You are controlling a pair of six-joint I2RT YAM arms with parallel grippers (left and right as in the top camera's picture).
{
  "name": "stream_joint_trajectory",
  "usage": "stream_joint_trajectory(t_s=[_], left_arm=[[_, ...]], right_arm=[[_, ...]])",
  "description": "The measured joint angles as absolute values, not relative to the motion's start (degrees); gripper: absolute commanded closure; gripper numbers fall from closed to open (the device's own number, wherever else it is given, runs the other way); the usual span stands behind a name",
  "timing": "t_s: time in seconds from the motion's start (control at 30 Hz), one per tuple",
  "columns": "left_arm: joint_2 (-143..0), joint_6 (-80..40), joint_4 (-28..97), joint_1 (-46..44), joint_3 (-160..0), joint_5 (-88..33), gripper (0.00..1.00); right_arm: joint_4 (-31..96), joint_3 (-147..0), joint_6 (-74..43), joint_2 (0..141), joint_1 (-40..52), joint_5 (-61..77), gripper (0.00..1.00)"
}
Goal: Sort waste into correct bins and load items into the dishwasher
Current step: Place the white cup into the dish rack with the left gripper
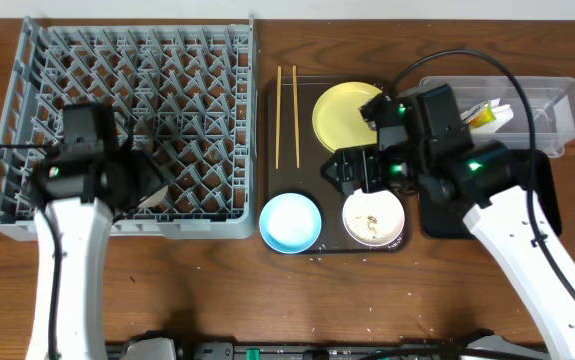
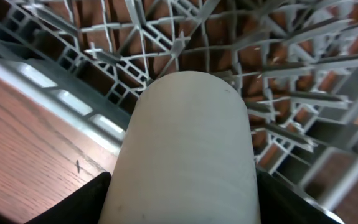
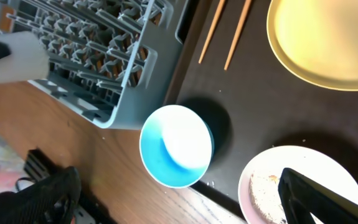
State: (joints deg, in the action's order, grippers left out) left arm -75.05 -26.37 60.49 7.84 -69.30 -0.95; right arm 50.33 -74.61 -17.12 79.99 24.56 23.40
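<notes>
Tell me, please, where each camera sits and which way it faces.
Overhead: above the table, looking straight down; both arms show.
Left wrist: at the dish rack edge, faces the white cup; own fingers flank it.
Right wrist: above the tray, looks down at the blue bowl; own fingers spread.
Shared: overhead also shows that bowl.

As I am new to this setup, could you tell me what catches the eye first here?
The big grey rack fills the left side, with the left gripper holding a white cup near its front edge. Beside it, a brown tray holds a yellow plate, with a blue bowl at its near corner.
</notes>
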Motion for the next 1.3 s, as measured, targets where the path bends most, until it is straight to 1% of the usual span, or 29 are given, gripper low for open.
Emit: stream_joint_trajectory(t_s=[0.1,0.13,0.2,0.23,0.4,0.47,0.5,0.8,0.83,0.87,0.9,1.1,1.2,1.23,1.27,1.3], left_arm=[[-79.07,-26.76,59.88,7.84,-69.30,-0.89,0.52],[-80.05,-26.81,59.86,7.84,-69.30,-0.91,0.48],[-81.84,-26.81,59.79,7.84,-69.30,-0.91,0.35],[-82.52,-26.81,59.79,7.84,-69.30,-0.93,0.31],[-84.29,-27.05,59.72,7.84,-69.30,-1.13,0.27],[-84.29,-27.03,59.48,7.84,-69.30,-1.21,0.13],[-84.29,-26.70,59.33,7.84,-69.30,-1.54,0.11],[-81.89,-26.74,59.11,7.84,-69.30,-7.35,0.11],[-81.34,-26.70,59.09,7.84,-69.30,-7.64,0.15],[-80.66,-26.57,59.09,7.84,-69.30,-8.03,0.23],[-79.88,-26.24,59.11,7.84,-69.30,-8.64,0.26],[-74.06,-21.98,59.07,7.84,-69.30,-15.14,0.27],[-70.15,-18.85,58.57,7.84,-69.30,-20.18,0.26],[-68.42,-17.74,58.48,7.84,-69.30,-21.93,0.26],[-66.83,-16.64,58.48,7.84,-69.30,-23.42,0.22],[-64.97,-15.40,58.50,7.84,-69.32,-24.97,0.21]], right_arm=[[50.33,-74.61,-17.04,79.96,25.63,22.24,0.01],[50.33,-74.61,-16.95,79.99,25.85,21.93,0.01],[50.35,-74.61,-16.93,79.96,26.04,21.45,0.01],[50.37,-74.61,-16.93,79.99,26.22,21.17,0.01],[50.35,-74.61,-16.91,79.99,26.37,20.91,0.01],[50.37,-74.61,-16.91,79.96,26.37,20.88,0.01],[50.37,-74.61,-16.91,79.99,26.37,20.88,0.01],[50.85,-74.61,-16.91,79.96,26.37,20.75,0.01],[50.96,-74.61,-16.91,79.99,26.37,20.75,0.01],[51.00,-74.61,-16.91,79.96,26.37,20.75,0.01],[51.03,-74.61,-16.91,79.96,26.37,20.73,0.01],[51.18,-74.56,-16.19,80.01,26.39,20.29,0.02],[51.11,-73.52,-15.44,80.14,26.48,19.97,0.15],[51.11,-72.79,-15.42,80.23,26.65,19.75,0.23],[51.29,-71.53,-15.22,80.62,26.98,19.44,0.25],[51.55,-70.26,-15.42,81.19,27.42,19.05,0.28]])
